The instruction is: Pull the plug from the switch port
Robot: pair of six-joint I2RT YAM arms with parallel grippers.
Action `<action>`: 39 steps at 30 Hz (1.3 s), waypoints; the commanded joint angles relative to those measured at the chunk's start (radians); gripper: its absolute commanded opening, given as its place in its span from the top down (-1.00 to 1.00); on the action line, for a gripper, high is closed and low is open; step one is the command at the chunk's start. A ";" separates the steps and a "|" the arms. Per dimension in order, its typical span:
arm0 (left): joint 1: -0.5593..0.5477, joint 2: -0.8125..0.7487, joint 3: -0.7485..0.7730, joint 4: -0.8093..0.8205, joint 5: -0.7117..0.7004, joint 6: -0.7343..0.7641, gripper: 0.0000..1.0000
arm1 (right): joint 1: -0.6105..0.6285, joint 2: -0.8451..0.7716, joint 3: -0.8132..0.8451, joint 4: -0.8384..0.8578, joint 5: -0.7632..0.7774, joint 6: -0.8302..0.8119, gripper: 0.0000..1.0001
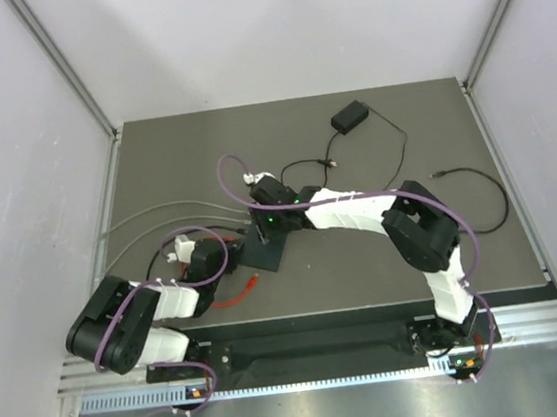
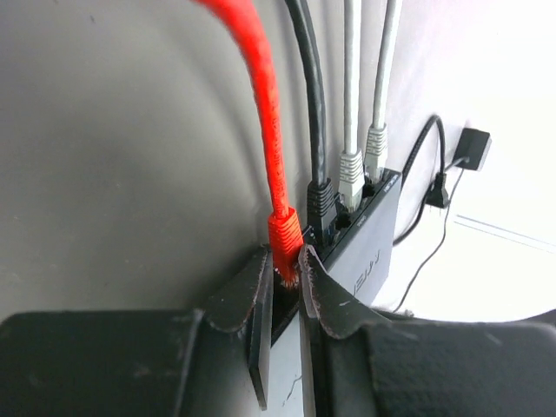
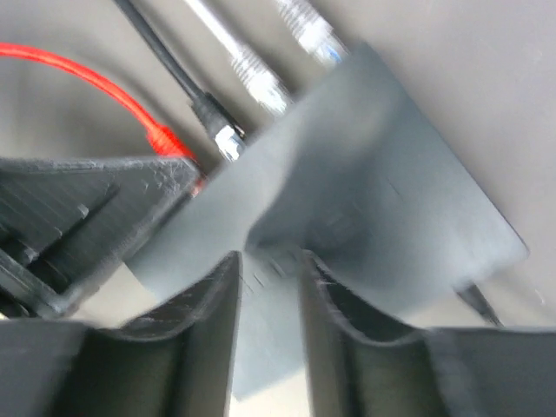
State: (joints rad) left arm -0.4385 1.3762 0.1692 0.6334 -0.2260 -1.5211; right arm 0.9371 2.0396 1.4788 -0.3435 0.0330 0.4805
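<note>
Left pincer (image 2: 287, 282) is clamped on the red plug (image 2: 285, 236) at the end port of the switch (image 2: 365, 248), which lies on the worktop (image 1: 202, 157). Right pincer (image 3: 268, 287), fingers narrowly apart, is moving above the switch and opening, not yet bracing it.

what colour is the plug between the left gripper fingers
Bright red, plug and its cable alike; it shows best in the left wrist view.

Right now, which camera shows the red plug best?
Left wrist: the red plug sits sharp between the fingers of the left gripper. Right wrist shows only a blurred sliver; top view, little beyond its red cable.
</note>
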 commanded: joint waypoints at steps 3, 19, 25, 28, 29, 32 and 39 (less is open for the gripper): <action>-0.028 -0.069 0.008 -0.168 -0.079 0.073 1.00 | -0.046 -0.181 -0.232 -0.013 0.062 0.058 0.11; -0.057 -0.083 -0.059 -0.097 -0.076 0.020 1.00 | -0.169 -0.212 -0.388 0.300 -0.208 0.210 -0.20; -0.071 -0.026 -0.014 -0.084 -0.062 -0.025 1.00 | -0.169 -0.193 -0.350 0.310 -0.219 0.262 -0.30; -0.085 -0.012 0.018 -0.099 -0.058 -0.014 1.00 | -0.169 -0.145 -0.305 0.321 -0.231 0.291 -0.24; -0.091 -0.017 0.029 -0.122 -0.061 0.001 1.00 | -0.170 -0.121 -0.290 0.302 -0.190 0.293 -0.14; -0.134 -0.048 0.113 -0.300 -0.120 0.083 1.00 | -0.190 -0.073 -0.203 0.239 -0.118 0.265 0.00; -0.168 -0.114 0.019 -0.273 -0.196 0.014 1.00 | -0.277 -0.018 -0.126 0.201 -0.107 0.162 0.33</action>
State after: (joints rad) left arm -0.5976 1.3052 0.3084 0.3065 -0.4431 -1.4662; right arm 0.7055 1.9923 1.2995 -0.1600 -0.1356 0.7090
